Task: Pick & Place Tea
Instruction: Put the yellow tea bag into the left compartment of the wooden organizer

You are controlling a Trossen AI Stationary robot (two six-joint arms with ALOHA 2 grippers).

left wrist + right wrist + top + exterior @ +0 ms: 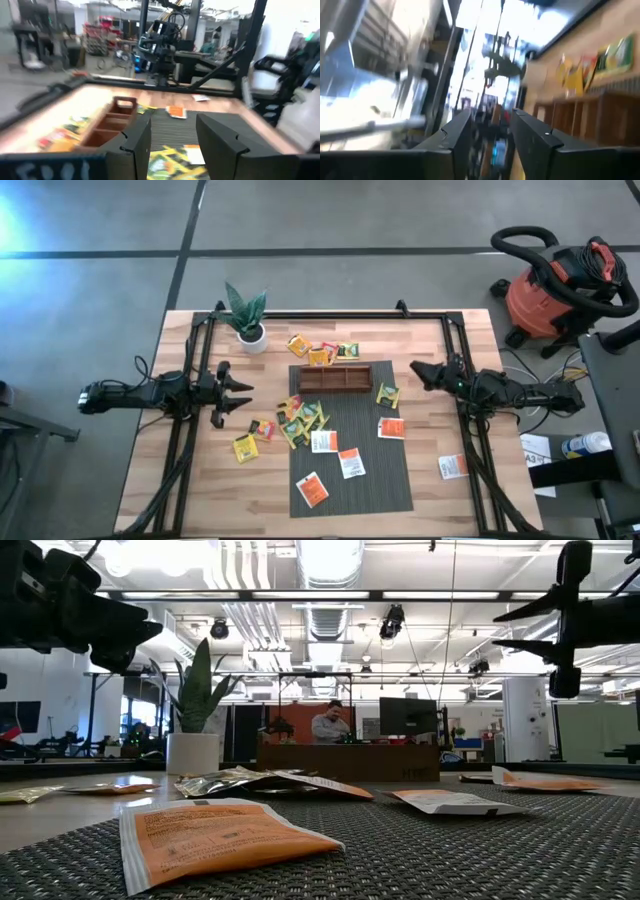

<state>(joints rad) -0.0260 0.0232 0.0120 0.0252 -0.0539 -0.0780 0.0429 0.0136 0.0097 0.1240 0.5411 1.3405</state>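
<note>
Several small square tea sachets lie flat on the table. A green and yellow cluster (300, 420) lies at the middle of the grey mat's left edge. White and orange ones (351, 463) lie on the mat (380, 480). Others (320, 352) lie beyond the brown wooden tray (335, 379). My left gripper (240, 395) hovers open and empty left of the cluster, pointing toward the table's right; its fingers (135, 145) frame part of the mat. My right gripper (416, 373) hovers open and empty right of the tray, pointing left; it also shows in the low view (505, 630).
A potted plant (248, 320) stands at the far left. A yellow sachet (245, 448) lies left of the mat, and a white and orange one (453, 467) lies right of it. An orange shop vacuum (550, 290) stands off the table. A person (330, 725) sits far behind.
</note>
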